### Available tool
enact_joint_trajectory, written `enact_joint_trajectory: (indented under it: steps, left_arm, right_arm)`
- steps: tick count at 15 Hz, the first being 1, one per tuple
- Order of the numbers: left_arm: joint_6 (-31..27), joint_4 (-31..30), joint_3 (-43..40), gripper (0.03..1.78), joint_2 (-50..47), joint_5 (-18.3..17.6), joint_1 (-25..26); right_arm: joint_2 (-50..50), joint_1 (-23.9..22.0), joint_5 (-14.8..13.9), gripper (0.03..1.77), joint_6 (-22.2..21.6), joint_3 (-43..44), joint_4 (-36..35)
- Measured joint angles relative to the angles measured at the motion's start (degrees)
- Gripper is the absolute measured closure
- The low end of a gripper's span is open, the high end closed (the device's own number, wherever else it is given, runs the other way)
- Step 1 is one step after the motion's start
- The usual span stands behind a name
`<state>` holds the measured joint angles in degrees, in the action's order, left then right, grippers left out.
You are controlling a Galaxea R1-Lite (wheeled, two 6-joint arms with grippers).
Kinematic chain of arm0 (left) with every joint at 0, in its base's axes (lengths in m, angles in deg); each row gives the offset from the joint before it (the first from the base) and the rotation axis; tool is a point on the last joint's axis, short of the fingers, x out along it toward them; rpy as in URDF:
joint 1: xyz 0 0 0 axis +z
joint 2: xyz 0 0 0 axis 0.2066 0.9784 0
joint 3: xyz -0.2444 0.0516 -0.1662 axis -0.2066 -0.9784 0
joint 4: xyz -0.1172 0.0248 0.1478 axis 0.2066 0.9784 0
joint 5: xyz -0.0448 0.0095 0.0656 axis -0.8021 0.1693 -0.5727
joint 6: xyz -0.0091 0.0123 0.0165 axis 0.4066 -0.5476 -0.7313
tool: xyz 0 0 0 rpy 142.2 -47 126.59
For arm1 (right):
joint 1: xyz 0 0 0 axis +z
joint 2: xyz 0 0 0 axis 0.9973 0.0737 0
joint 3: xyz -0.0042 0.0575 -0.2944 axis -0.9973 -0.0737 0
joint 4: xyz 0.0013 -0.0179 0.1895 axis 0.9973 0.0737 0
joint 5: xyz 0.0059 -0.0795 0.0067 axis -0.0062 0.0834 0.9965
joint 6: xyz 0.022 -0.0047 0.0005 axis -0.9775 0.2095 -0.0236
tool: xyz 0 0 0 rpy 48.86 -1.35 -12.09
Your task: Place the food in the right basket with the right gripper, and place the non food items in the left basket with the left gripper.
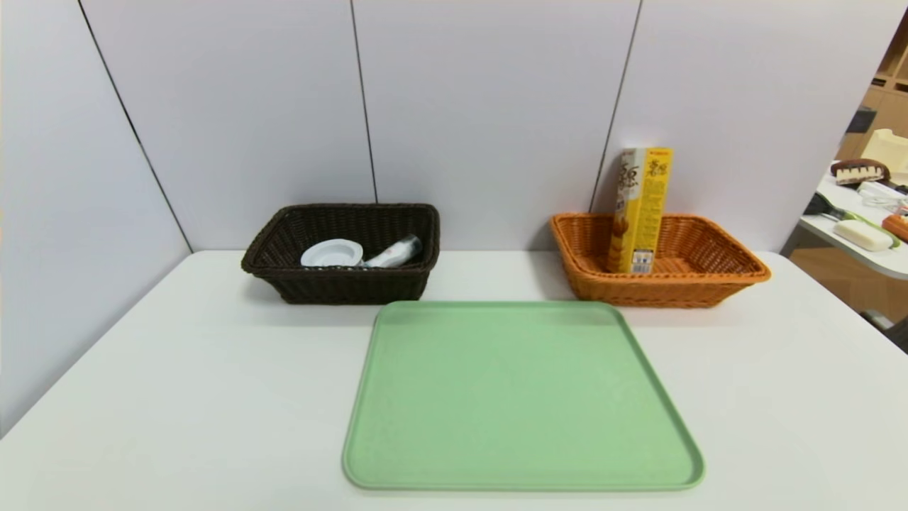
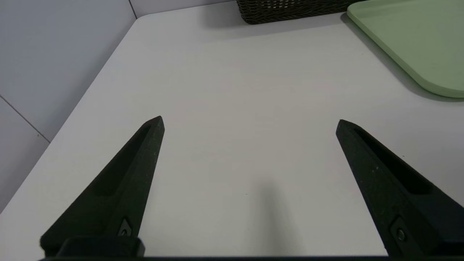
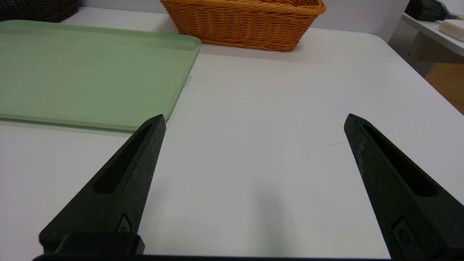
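Observation:
The yellow and white crisp carton, the food (image 1: 640,210), stands upright inside the orange right basket (image 1: 709,280) at the back right. The dark brown left basket (image 1: 340,287) at the back left holds the non food items: a round white tub (image 1: 331,253) and a slim white bottle (image 1: 394,253) lying beside it. Neither gripper shows in the head view. My left gripper (image 2: 250,121) hangs open over bare table, near its left front, with nothing between its fingers. Over the table's right front my right gripper (image 3: 255,119) is open and holds nothing.
A pale green tray (image 1: 521,397) lies bare in the middle of the white table, seen also as the tray (image 2: 417,40) and the tray (image 3: 83,69). Grey wall panels close the back and left. A side table (image 1: 865,241) with odds and ends stands far right.

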<state>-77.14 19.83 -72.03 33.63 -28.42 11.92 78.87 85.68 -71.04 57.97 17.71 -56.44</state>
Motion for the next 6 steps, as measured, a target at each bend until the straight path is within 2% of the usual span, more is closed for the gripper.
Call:
enact_joint_trajectory:
  steps: [4,6]
  left_arm:
    - [0.0,0.0,0.0,0.12,0.0,0.0,0.0]
    - [0.0,0.0,0.0,0.12,0.0,0.0,0.0]
  right_arm:
    - [0.0,0.0,-1.8,0.1,-1.4,0.0,-0.2]
    - [0.0,0.0,-2.2,0.1,-3.6,0.0,-0.2]
